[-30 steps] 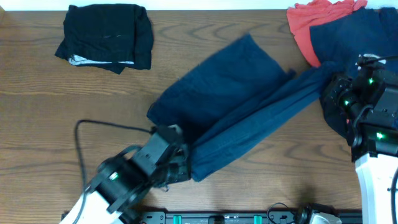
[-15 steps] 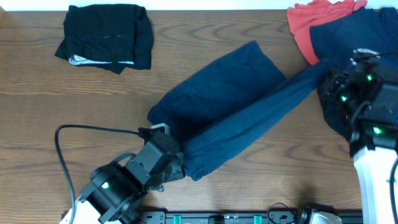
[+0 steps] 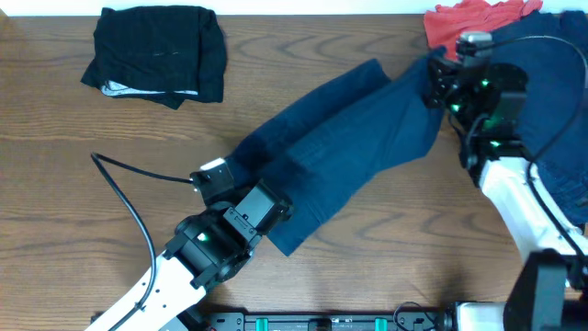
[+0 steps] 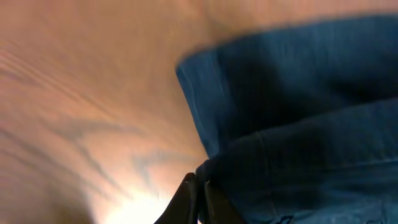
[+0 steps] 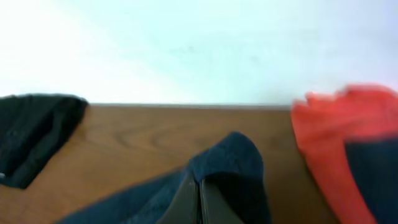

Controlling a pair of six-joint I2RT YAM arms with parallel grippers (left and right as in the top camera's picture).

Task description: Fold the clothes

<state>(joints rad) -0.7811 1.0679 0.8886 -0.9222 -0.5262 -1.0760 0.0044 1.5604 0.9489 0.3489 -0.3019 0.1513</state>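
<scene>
Now the left gripper (image 4: 200,190) and the right gripper (image 5: 199,186) were each clamped on an end of the large, limp navy blue trouser-like garment (image 3: 340,147), stretched diagonally across the brown wooden table (image 3: 73,184), and a clean fold wanted both ends carried together, taut, edges matched.

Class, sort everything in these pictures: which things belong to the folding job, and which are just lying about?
Belonging to the job:
navy trousers, pinched by the left claw and the right claw

Just lying about:
black garment
coral red garment
second navy garment
black cable on the table
</scene>
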